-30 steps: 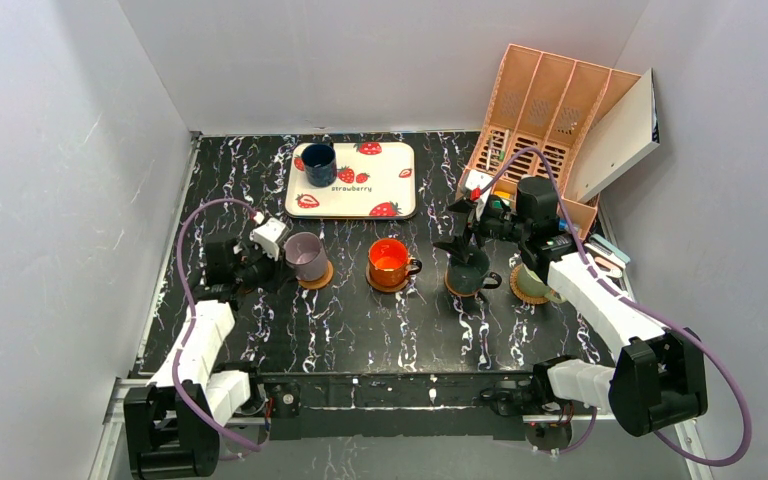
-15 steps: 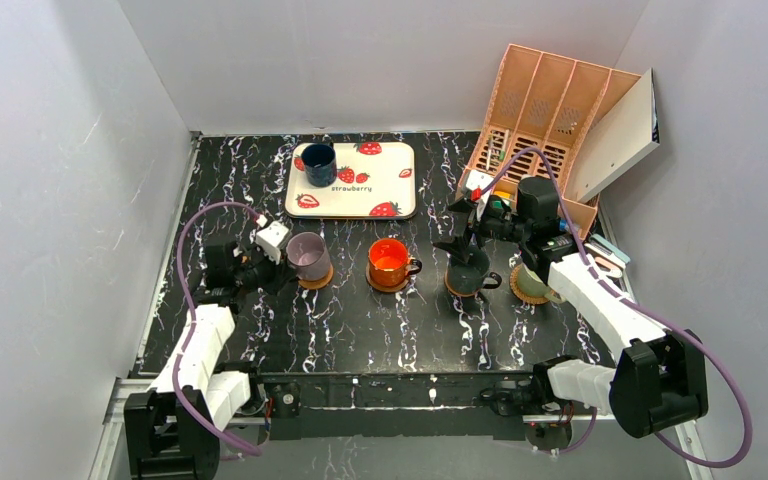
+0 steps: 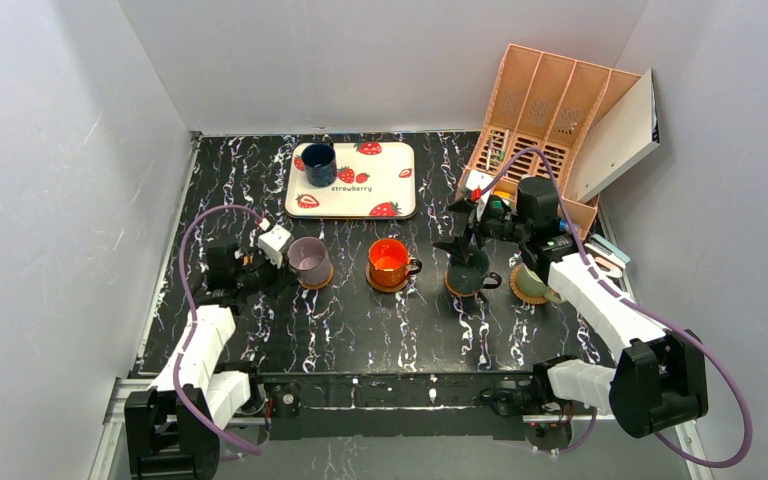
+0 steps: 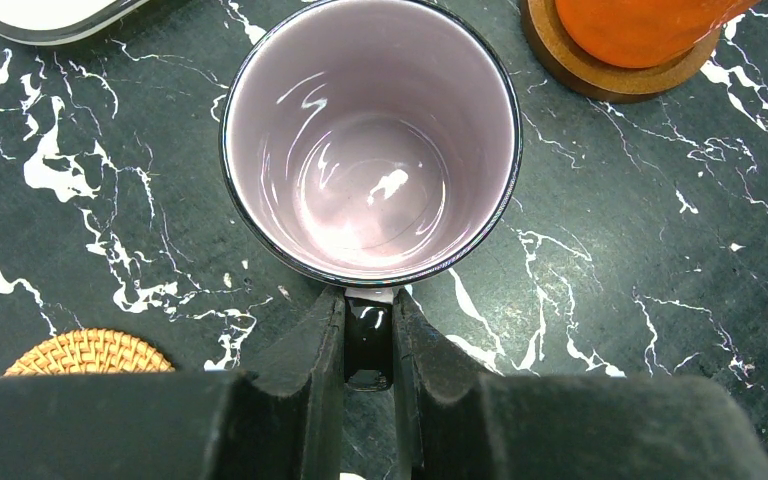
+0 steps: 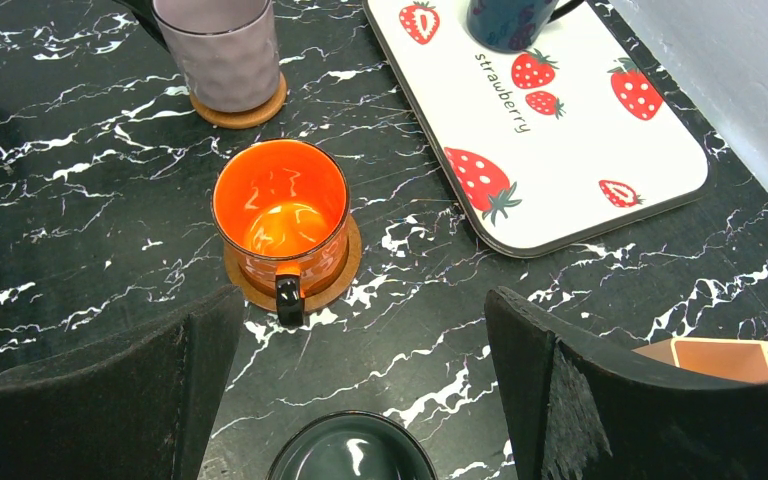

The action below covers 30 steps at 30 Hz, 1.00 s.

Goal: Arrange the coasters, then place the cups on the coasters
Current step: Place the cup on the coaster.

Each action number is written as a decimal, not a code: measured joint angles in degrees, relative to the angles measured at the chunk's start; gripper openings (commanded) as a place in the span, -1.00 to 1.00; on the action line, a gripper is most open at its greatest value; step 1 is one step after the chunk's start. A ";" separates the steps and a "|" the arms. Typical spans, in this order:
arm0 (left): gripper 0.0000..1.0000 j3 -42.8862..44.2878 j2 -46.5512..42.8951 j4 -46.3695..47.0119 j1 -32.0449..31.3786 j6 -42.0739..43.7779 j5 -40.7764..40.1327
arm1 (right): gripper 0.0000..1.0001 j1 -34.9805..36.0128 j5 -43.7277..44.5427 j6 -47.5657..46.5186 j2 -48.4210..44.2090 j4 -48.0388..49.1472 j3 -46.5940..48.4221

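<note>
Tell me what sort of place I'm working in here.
Likely a robot test cell, not a real kitchen: plain white walls box in a black white-veined marble-look tabletop, with staged props such as a white strawberry-print tray and a peach slotted file organiser.

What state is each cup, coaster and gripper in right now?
mauve cup: upright, empty, on a coaster.
orange cup: upright, empty, on a coaster.
dark green cup: upright, on a coaster, below the right gripper.
pale green cup: on a coaster, partly hidden.
navy cup: upright on the strawberry tray, no coaster.
wicker coaster: bare.
left gripper: shut on the mauve cup's handle.
right gripper: open, holding nothing.
</note>
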 measured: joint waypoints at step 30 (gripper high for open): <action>-0.96 0.00 0.00 -0.87 0.00 1.42 0.39 | 0.97 0.00 -0.22 0.00 0.00 0.00 0.00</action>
